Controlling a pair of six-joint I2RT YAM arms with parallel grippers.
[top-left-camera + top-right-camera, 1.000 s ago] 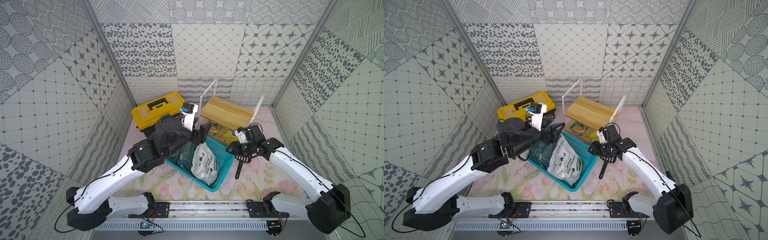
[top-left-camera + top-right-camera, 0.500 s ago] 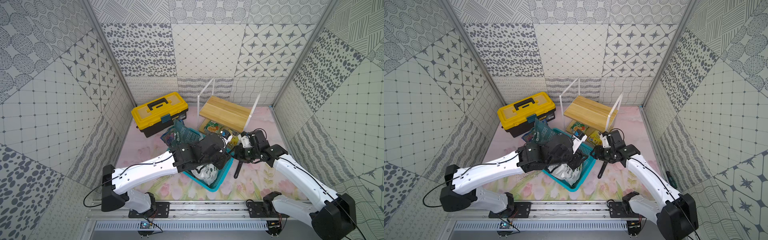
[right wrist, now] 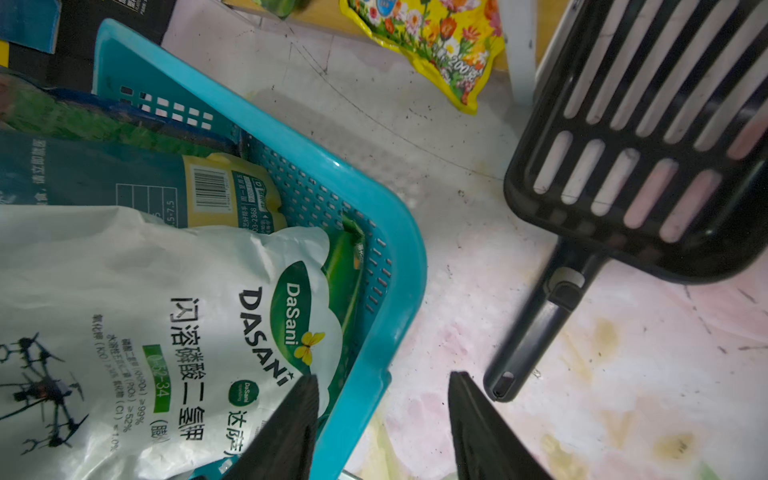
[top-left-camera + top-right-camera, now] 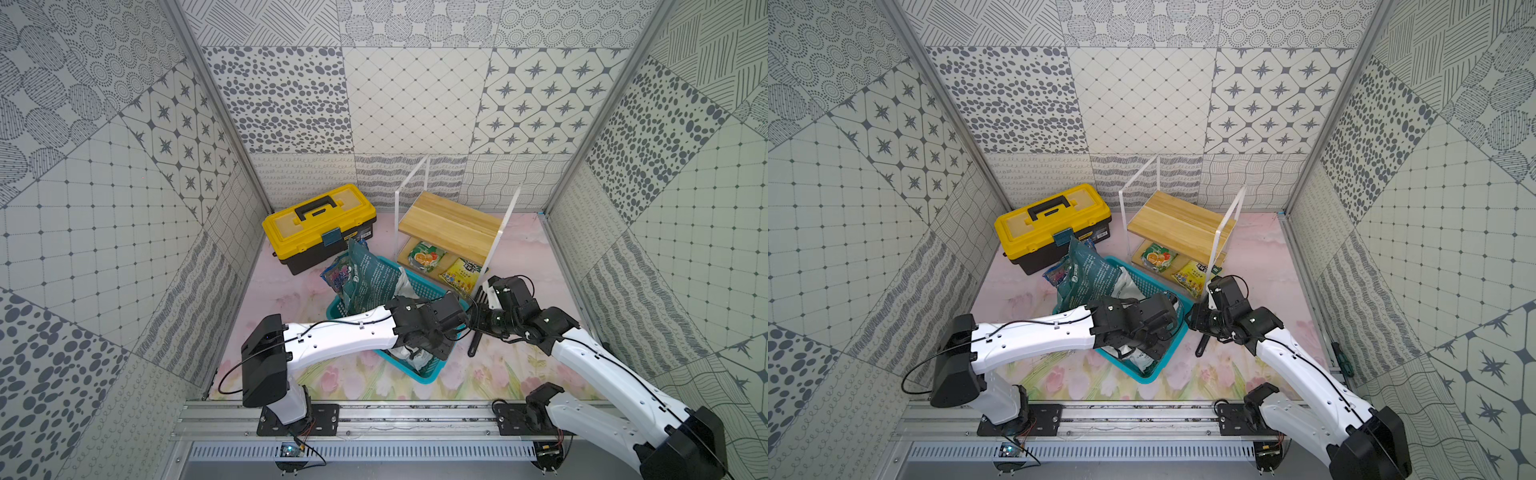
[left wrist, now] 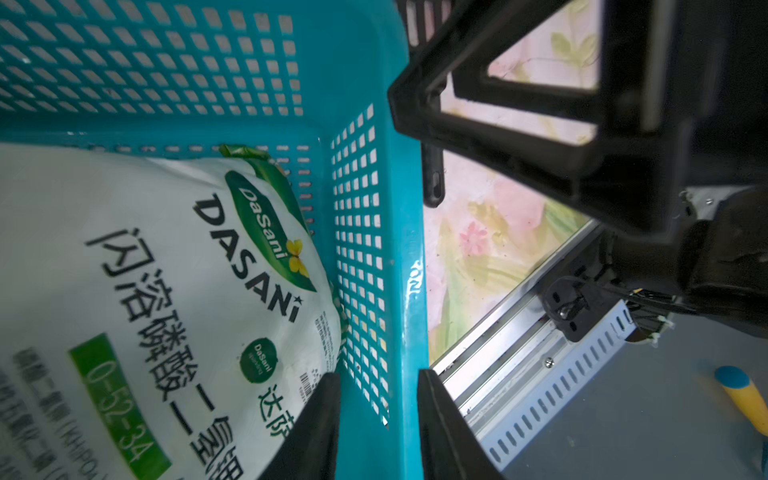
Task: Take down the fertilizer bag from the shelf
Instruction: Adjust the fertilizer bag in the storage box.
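Note:
The white DaSani fertilizer bag lies inside a teal mesh basket on the table, in front of the shelf. In both top views only a little of the bag shows under my left wrist. My left gripper stands part open astride the basket's right wall, one finger inside by the bag and one outside. My right gripper stands open astride the same rim, one finger over the bag and the other over the table. The shelf's top board is bare.
A tall dark green bag and a blue packet stand at the basket's far end. An orange-print packet and a yellow flower packet lie on the shelf's lower board. A black slotted scoop lies beside the basket. A yellow toolbox sits back left.
My left arm swung from the basket's far end down to its near right wall, and its jaws narrowed but stayed part open. My right gripper shifted slightly toward the rim.

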